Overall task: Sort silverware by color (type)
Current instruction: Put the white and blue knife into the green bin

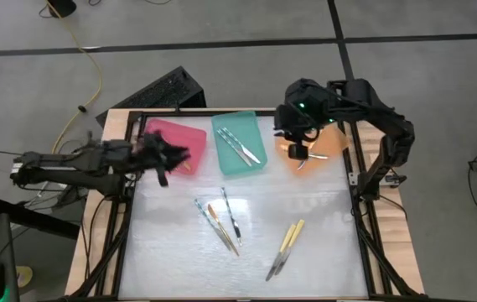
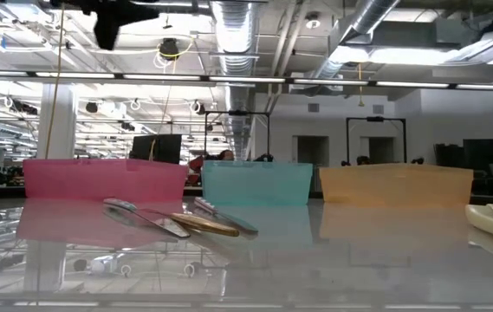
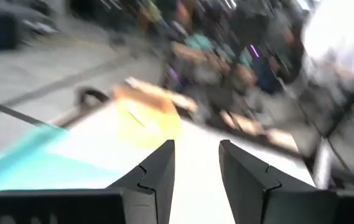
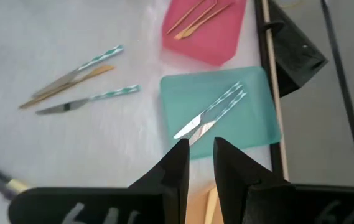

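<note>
Roughly half sorted: silverware (image 1: 221, 220) partly in the pink tray (image 1: 179, 144), teal tray (image 1: 240, 144) and orange tray (image 1: 332, 143), five pieces left on the tabletop (image 1: 322, 252); left gripper (image 1: 164, 159) fingers spread and empty, right gripper (image 1: 298, 155) fingers narrowly parted, apparently empty.

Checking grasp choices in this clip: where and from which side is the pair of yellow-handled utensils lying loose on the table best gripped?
The yellow-handled utensils lie flat and touching, slanted on the white mat. Probably best to come straight down, claw across the pale handles near their upper ends, where they look thicker than the thin metal tips; taking one alone looks hard.
</note>
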`<act>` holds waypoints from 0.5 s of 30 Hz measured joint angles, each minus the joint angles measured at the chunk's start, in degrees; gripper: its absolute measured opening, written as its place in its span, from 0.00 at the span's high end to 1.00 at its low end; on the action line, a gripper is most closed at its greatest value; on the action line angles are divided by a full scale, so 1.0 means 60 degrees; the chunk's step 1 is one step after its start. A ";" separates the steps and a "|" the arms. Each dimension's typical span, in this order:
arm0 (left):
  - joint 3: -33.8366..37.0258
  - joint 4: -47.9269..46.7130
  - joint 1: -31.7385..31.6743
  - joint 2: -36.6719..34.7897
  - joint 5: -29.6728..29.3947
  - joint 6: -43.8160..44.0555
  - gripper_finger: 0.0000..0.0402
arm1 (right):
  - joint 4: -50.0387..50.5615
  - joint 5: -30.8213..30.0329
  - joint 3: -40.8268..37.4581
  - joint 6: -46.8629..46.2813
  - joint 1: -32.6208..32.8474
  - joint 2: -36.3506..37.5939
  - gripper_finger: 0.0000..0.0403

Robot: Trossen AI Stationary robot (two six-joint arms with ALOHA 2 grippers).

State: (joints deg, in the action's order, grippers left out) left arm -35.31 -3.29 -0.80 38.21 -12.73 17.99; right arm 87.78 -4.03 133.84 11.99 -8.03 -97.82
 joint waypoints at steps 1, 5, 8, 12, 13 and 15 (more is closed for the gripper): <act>0.0000 -0.0010 0.0000 0.0269 0.0416 -0.0117 0.73 | 0.0090 0.0000 0.0000 -0.0037 0.0080 0.0051 0.80; 0.0000 -0.0173 -0.0002 0.1236 0.1614 -0.0415 0.73 | 0.0254 0.0000 0.0000 -0.0327 0.0354 0.0205 0.80; 0.0000 -0.0475 -0.0004 0.1937 0.2436 -0.0911 0.73 | 0.0313 0.0000 0.0000 -0.0659 0.0559 0.0285 0.80; 0.0000 -0.0852 0.0000 0.2778 0.3278 -0.2030 0.74 | 0.0315 -0.0020 -0.0001 -0.1034 0.0911 0.0286 0.80; 0.0000 -0.0950 0.0000 0.2994 0.3437 -0.2313 0.74 | 0.0315 -0.0026 -0.0004 -0.1083 0.1009 0.0285 0.80; 0.0000 -0.1066 0.0000 0.3434 0.3750 -0.2771 0.74 | 0.0303 -0.0033 -0.0006 -0.1192 0.1205 0.0285 0.80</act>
State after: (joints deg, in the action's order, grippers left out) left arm -35.31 -9.69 -0.80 58.82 9.77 1.36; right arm 89.59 -4.23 133.81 4.84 -0.80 -96.12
